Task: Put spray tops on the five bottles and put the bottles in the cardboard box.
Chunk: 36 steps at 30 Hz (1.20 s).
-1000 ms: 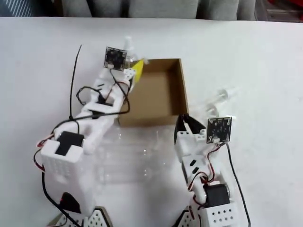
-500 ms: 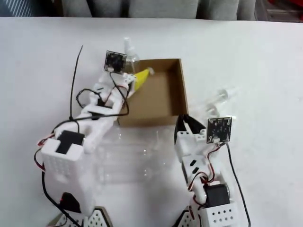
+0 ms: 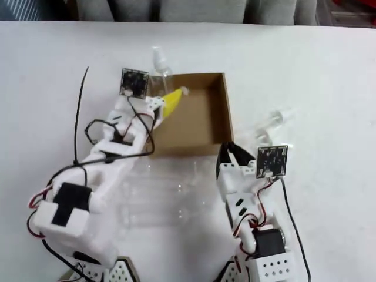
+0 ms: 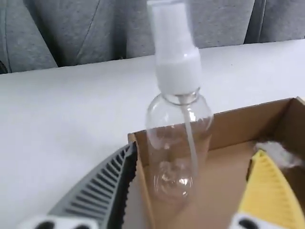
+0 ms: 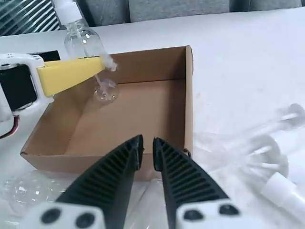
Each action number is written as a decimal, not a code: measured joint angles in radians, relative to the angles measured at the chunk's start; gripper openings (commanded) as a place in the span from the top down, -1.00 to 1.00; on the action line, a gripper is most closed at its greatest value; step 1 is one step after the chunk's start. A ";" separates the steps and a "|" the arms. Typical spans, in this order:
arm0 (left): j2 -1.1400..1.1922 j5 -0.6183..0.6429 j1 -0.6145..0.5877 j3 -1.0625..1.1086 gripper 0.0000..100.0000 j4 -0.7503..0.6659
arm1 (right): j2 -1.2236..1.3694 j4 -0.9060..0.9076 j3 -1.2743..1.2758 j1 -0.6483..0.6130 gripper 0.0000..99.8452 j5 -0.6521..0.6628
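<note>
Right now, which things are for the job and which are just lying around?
For the job: cardboard box; capped bottle standing inside; sideways bottle beside it; clear bottles in front.
Just there: table; grey fabric behind.

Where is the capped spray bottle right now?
The bottle stands in the cardboard box's far left corner in the high view, just ahead of the left gripper.

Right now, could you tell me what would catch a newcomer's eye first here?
A clear bottle with its spray top on stands upright in the box's far corner, between the left gripper's open fingers. More bottles lie on the table by the box.
</note>
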 measured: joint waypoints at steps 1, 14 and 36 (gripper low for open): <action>-0.018 0.000 0.000 0.020 0.31 0.000 | 0.000 0.000 0.000 0.000 0.97 0.000; -0.477 -0.055 0.000 0.423 0.31 0.100 | 0.000 0.000 0.000 0.000 0.97 0.000; -1.344 -0.057 -0.003 0.226 0.31 1.410 | 0.000 0.002 0.000 0.000 0.97 0.000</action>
